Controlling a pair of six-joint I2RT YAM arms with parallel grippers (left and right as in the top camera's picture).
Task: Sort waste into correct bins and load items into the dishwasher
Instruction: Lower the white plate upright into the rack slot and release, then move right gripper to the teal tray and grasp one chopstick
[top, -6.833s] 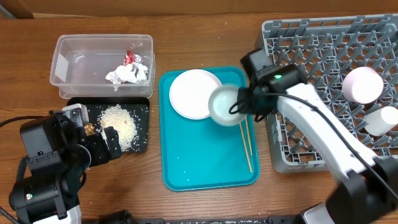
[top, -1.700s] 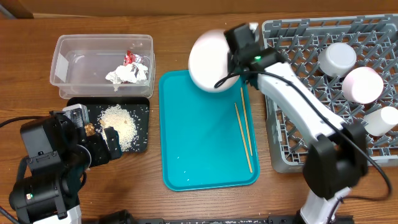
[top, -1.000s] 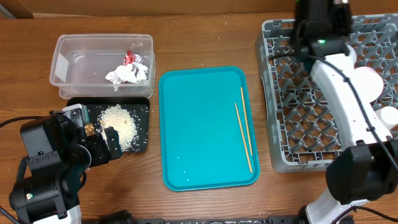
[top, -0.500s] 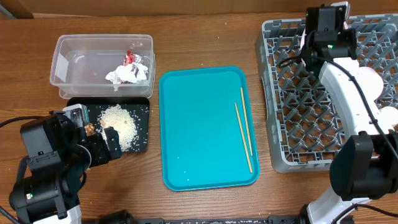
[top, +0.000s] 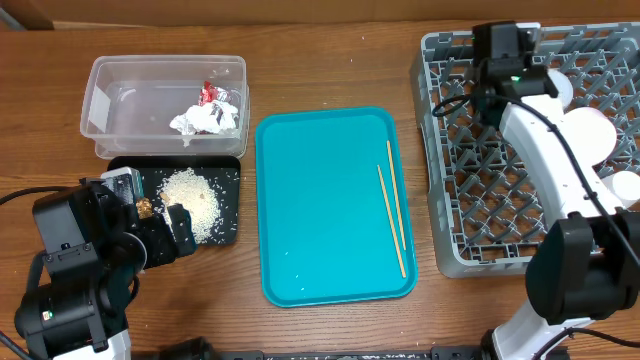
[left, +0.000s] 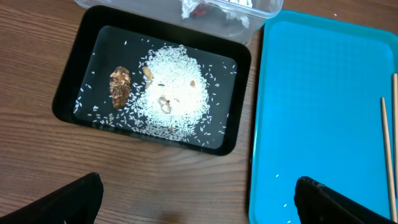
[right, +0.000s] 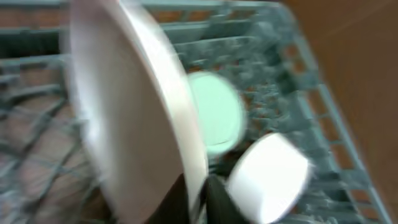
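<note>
1. A wooden bench (top: 330, 60) fills the room's view, with a clear tub (top: 165, 60) and a black tray (top: 225, 180) at the left, a teal tray (top: 320, 200) in the middle and a grey dish rack (top: 480, 190) at the right.
2. The left end effector (left: 198, 186) hangs well above the black tray. Its fingers are spread wide and there is nothing between them.
3. The right end effector (right: 196, 196) is over the far part of the dish rack. In the wrist view its two dark fingers sit on either side of the rim of a white plate (right: 130, 106).
4. The plate stands on edge among the pegs. The picture is too blurred for me to tell whether the fingers pinch it.
5. Behind the plate, a pale round dish (right: 214, 118) and a white cup (right: 267, 168) lie in the rack.
6. A pair of chopsticks (top: 389, 215) lies lengthwise on the right side of the teal tray.
7. The crumpled napkin (top: 205, 120) and the red foil wrapper (top: 210, 93) sit together in the clear tub.
8. A heap of rice (left: 171, 93) lies in the black tray, with a brown lump (left: 119, 86) just to its left.
</note>
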